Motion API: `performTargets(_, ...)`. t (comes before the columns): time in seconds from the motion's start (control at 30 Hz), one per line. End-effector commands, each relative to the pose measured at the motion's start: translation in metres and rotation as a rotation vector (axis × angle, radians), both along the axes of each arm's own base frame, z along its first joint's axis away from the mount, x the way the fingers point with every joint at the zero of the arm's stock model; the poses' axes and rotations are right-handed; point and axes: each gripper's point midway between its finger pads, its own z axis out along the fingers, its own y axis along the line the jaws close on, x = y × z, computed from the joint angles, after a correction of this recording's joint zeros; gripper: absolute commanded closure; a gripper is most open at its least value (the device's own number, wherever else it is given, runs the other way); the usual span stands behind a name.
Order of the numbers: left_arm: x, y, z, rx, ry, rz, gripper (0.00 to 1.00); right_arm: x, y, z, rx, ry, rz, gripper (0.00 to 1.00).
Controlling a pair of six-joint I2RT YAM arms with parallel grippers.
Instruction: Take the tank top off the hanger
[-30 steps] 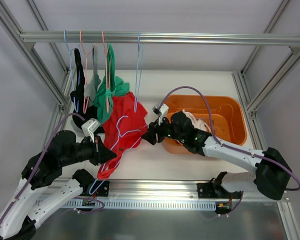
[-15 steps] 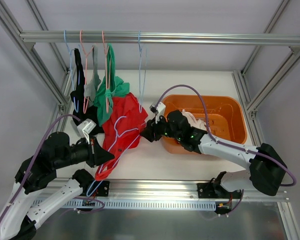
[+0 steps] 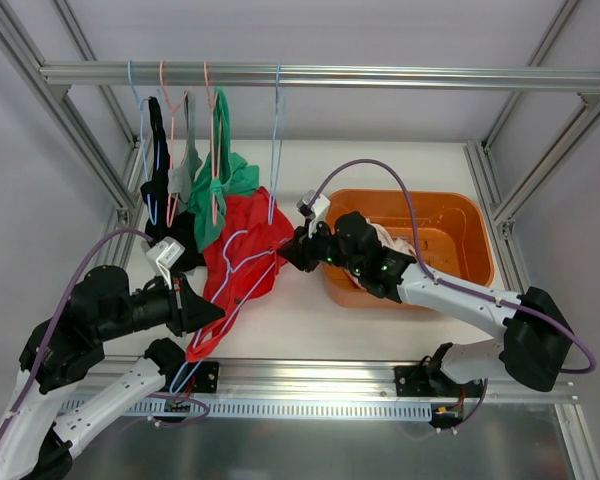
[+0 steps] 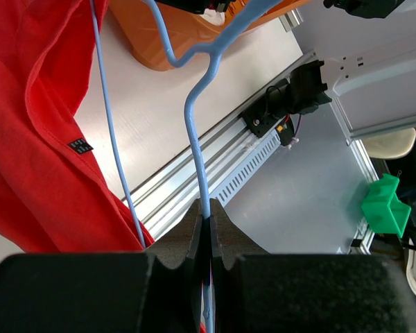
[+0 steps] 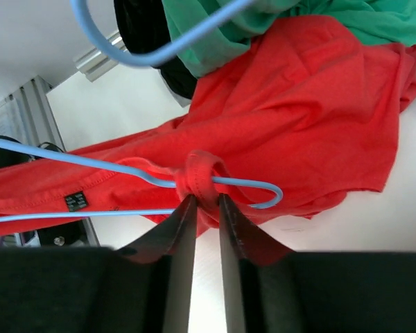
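The red tank top point(image 3: 242, 250) hangs slack on a light blue wire hanger point(image 3: 263, 260) between the two arms. My left gripper point(image 3: 205, 313) is shut on the hanger's wire point(image 4: 197, 139), which runs straight out from between its fingertips point(image 4: 206, 215). In the right wrist view the tank top's strap point(image 5: 204, 177) is bunched in a loop round the hanger's curved end point(image 5: 263, 187). My right gripper point(image 5: 202, 201) has its fingertips pressed on both sides of that strap. Red cloth point(image 4: 41, 139) hangs at the left of the left wrist view.
An orange bin point(image 3: 480, 240) with pale clothes in it stands to the right. On the overhead rail hang a green garment point(image 3: 218, 185), a black one point(image 3: 158, 170) and an empty blue hanger point(image 3: 276, 150). Aluminium frame posts flank the table.
My right gripper has moved left and slightly up to the hanger's end, and its jaws have narrowed onto the strap. The left gripper has drawn the hanger a little toward the left.
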Motion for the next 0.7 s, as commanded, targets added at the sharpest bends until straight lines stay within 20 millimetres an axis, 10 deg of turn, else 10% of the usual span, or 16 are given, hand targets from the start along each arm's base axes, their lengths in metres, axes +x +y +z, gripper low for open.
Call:
performTargets(0.0,-0.005,-0.003,0.015,-0.034,-0.028,-0.035,1.00,0.000,0.013,0.047,0.100,-0.097,0.040,0.80)
performTargets(0.07,-0.003,-0.003,0.017,-0.034,-0.033,-0.026,1.00,-0.001,0.012,0.052,0.110,-0.104,0.038,1.00)
performTargets(0.4,-0.007,0.001,0.020,-0.008,-0.053,-0.047,1.00,0.035,-0.033,0.061,0.007,-0.165,-0.205,1.00)
performTargets(0.67,-0.025,0.007,0.080,-0.084,-0.186,-0.113,1.00,0.066,-0.053,0.062,-0.077,-0.108,-0.275,1.00)
